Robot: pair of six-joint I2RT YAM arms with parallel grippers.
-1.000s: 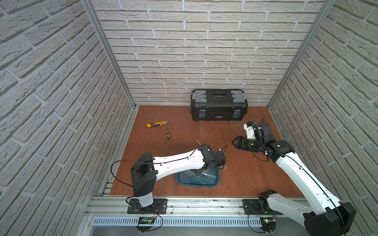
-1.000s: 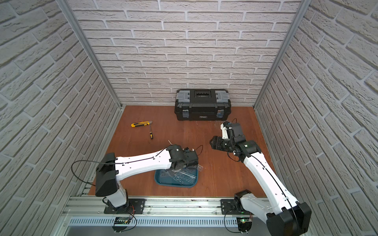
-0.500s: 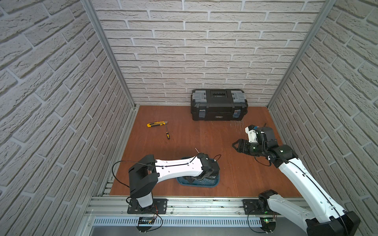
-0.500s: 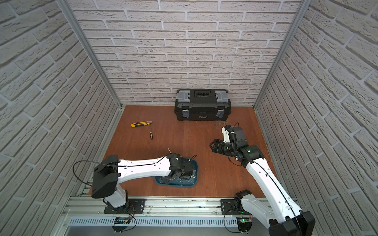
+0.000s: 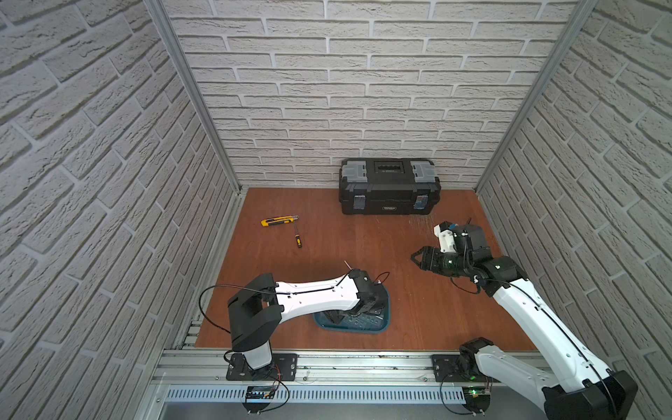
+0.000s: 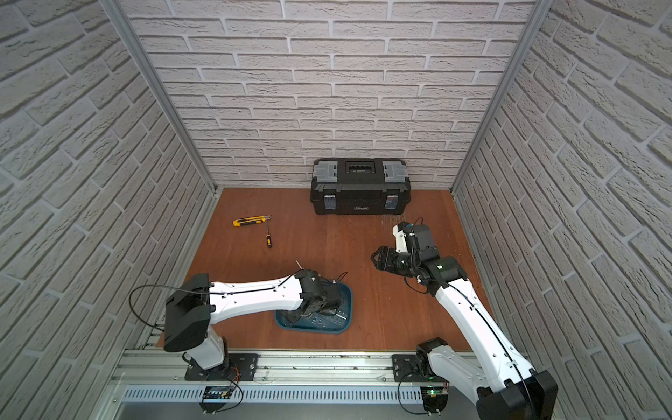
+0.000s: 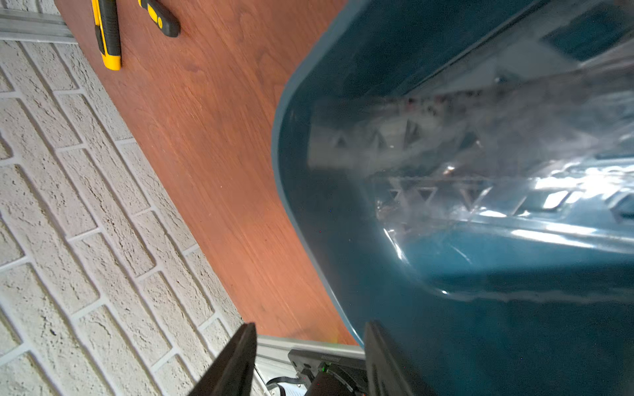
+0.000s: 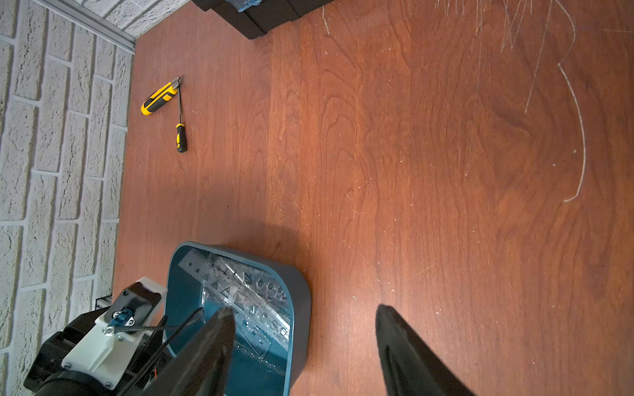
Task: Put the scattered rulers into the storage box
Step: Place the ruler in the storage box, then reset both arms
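- Over the bench [image 5: 327, 236], in a top view: left gripper [image 5: 337, 315] sits low inside the teal storage box [image 5: 356, 329]. No loose rulers visible outside it, so this looks like the last drop-off.
- Left wrist: jaws parted, nothing between them. Clear glossy rulers [image 7: 446, 192] with triangle cut-outs lie stacked inside.
- Right wrist: right gripper [image 8: 304, 308] spread wide, empty, well apart from the box. Next: lift left gripper straight out, clearing the rounded rim.

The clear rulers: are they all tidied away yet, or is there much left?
Nearly finished, it seems. Done: several clear rulers lie in the teal tray. In hand: nothing; the left gripper sits at the tray with jaws apart and empty, and the right gripper hangs open over the table. Left: no ruler shows on the table; the utility knife and screwdriver there are not rulers.
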